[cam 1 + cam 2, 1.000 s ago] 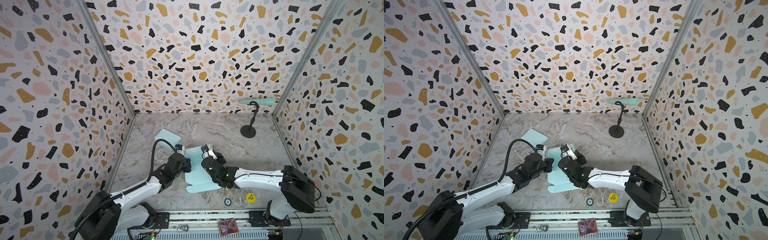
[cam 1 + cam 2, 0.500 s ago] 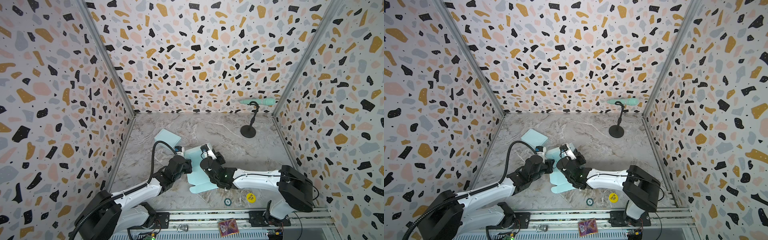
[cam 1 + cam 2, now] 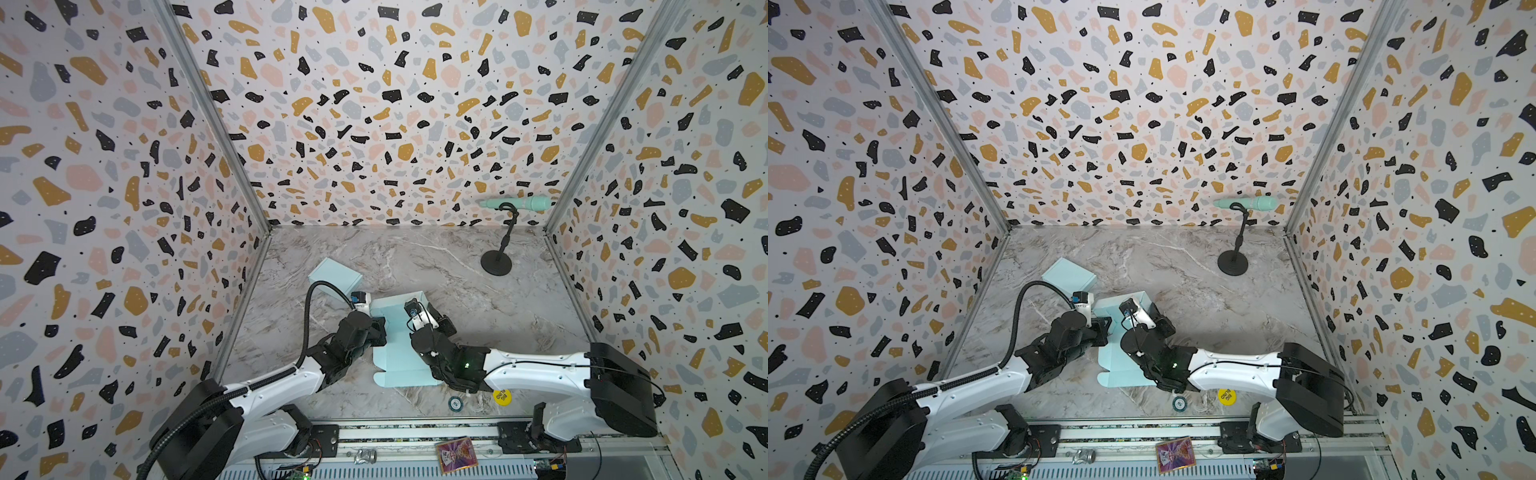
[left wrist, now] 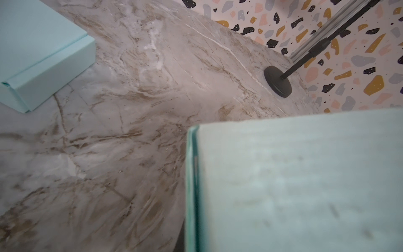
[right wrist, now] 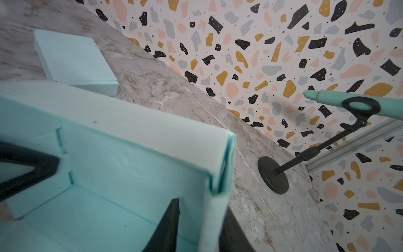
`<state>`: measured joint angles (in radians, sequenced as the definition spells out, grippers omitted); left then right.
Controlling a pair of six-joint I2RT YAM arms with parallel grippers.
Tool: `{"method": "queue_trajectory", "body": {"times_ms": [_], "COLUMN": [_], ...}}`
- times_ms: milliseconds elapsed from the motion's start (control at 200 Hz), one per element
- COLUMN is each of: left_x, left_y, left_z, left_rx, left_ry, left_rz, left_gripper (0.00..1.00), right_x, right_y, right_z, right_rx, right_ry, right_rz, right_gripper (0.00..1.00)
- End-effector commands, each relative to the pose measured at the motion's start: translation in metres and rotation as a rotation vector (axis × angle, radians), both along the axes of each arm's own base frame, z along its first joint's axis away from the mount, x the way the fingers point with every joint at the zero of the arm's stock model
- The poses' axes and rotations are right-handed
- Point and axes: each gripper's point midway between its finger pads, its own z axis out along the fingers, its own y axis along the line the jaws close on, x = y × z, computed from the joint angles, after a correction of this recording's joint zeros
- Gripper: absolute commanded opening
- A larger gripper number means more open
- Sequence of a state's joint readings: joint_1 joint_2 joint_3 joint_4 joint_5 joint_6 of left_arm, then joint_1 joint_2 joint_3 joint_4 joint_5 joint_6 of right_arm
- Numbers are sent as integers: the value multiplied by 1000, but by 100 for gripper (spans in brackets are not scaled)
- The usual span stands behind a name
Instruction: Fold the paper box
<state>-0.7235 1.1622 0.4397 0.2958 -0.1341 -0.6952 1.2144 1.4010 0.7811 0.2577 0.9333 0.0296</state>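
Near the front middle of the tabletop [image 3: 436, 266], the half-made box [image 3: 392, 357] is set between the two arms, with its far and side walls raised and its near flap laid flat. The left fingers [image 3: 377, 329] are closed, apparently pinched on the left wall, though the grip itself is hidden. The right fingers [image 5: 171, 220] are parted astride the doubled right wall, the inner one clear of the paper. With that wall unheld, it could be sprung outward by its own crease and the tucked layer pulled out. The light box could also be dragged or twisted if it is tugged from the left alone. The marble-patterned surface is judged smooth, so little hold against sliding is offered. A second box [image 3: 334, 276] is placed behind, well apart, and a stand [image 3: 496, 264] at the back right. The space is enclosed by terrazzo-print walls [image 3: 374, 124].
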Motion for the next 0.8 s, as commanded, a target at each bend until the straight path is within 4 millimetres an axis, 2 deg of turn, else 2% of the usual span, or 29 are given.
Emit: {"method": "queue_trajectory", "body": {"times_ms": [0,125,255,395,486,551,631,796], "left_x": [8,9,10,10,11,11,10,9], "left_y": [-14,-15,-14,-16,-19,-22,-25,-28], "left_z": [21,20,18,15,7,-3,-13,-29], "left_rx": [-47,-48,-37,18,110,197,275,372], "left_ry": [-73,-74,-76,-81,-72,-42,-9,45], "left_rz": [-29,-29,-27,-59,-111,-160,-210,-269], "left_gripper": [0,0,0,0,0,0,0,0], "right_x": [-14,-23,-34,-51,-37,-29,-23,-9], "right_y": [6,2,2,-10,-27,-32,-27,-2], "right_z": [10,20,35,78,93,94,86,47], "right_rx": [116,201,283,415,454,434,363,279], "right_ry": [47,70,88,60,121,154,191,304], "right_rz": [81,125,200,315,359,406,465,544], "right_gripper": [36,43,59,72,81,84,86,87]}}
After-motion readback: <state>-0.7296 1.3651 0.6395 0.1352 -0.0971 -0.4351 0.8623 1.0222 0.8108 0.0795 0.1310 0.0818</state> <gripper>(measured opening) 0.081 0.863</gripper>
